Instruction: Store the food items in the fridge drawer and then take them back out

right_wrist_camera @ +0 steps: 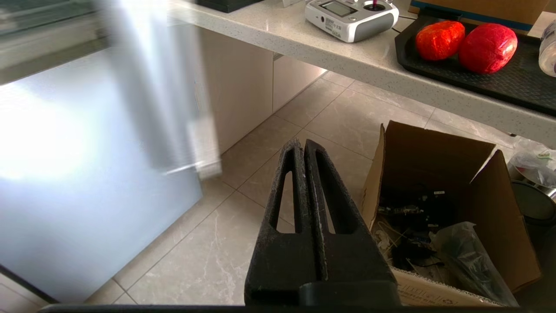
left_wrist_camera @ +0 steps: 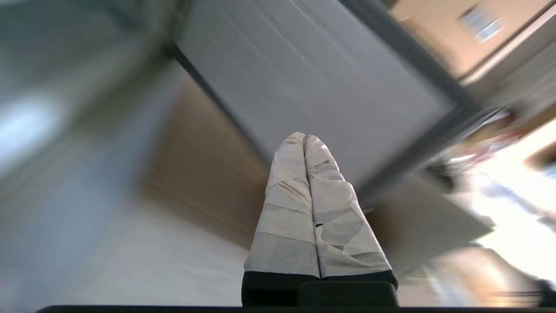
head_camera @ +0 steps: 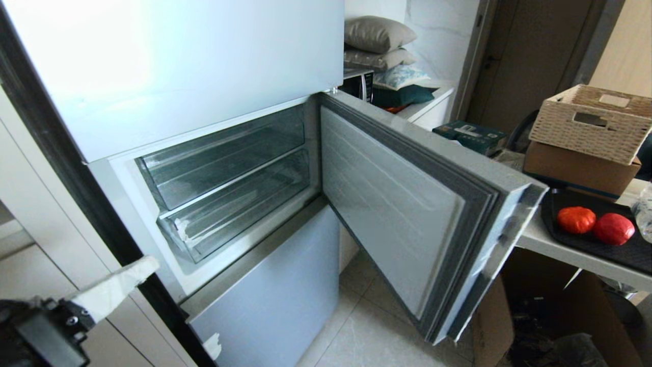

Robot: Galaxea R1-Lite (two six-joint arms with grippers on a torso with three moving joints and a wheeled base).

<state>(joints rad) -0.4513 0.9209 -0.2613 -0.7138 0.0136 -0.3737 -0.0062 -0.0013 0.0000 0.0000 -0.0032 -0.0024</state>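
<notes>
You have two food items on a black tray (head_camera: 631,252) at the counter's (head_camera: 570,252) front edge, right of the open fridge door (head_camera: 402,214): a ribbed orange-red tomato (head_camera: 576,219) and, touching it on its right, a smoother, deeper red apple (head_camera: 614,228). Both are outside the fridge. Inside the open compartment you can see two clear plastic drawers stacked, the upper drawer (head_camera: 224,158) and the lower drawer (head_camera: 239,209), both pushed in, each with a thick lipped front. The head view alone shows those drawers; the right wrist view alone shows a grey remote controller (right_wrist_camera: 352,15) on the counter beside the tray, and both views show an open cardboard box (right_wrist_camera: 438,208) on the floor under the counter. Your left gripper (left_wrist_camera: 304,138) has its tape-wrapped fingers (left_wrist_camera: 286,208) pressed together, holding nothing, low at the fridge's left in the head view, clear of the drawers. Your right gripper (right_wrist_camera: 303,143) hangs above the floor tiles, its black fingers (right_wrist_camera: 282,204) closed and empty. The left wrist view is blurred, showing little beyond the door's inner panel.
</notes>
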